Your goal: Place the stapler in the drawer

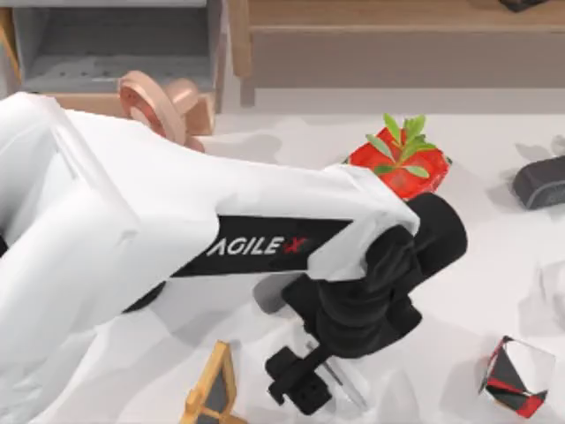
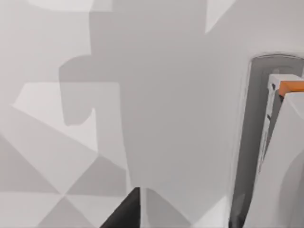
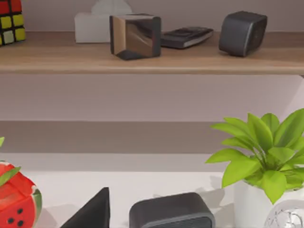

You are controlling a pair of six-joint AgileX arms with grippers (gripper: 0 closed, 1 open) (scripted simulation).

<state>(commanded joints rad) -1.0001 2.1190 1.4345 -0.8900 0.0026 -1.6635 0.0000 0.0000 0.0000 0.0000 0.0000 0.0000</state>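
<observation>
The stapler [image 1: 347,385] is a slim light-grey bar lying on the table near the front edge, a little right of centre. My left gripper [image 1: 302,382] hangs right over it, reached in from the left. In the left wrist view the stapler [image 2: 280,161] runs along one edge as a pale bar with a dark strip and an orange tip, and a black part of my left gripper [image 2: 122,214] sits apart from it. The drawer [image 1: 115,84] stands open at the back left, showing its grey interior. A black part of my right gripper [image 3: 90,213] points at the shelf.
Pink rings [image 1: 159,102] rest at the drawer's front corner. A red pot with a green plant [image 1: 402,163] stands behind the gripper. A dark grey object [image 1: 540,181] lies at the right, a red-white cube [image 1: 516,375] front right, a yellow frame [image 1: 212,393] front left. The brown shelf unit [image 1: 397,40] spans the back.
</observation>
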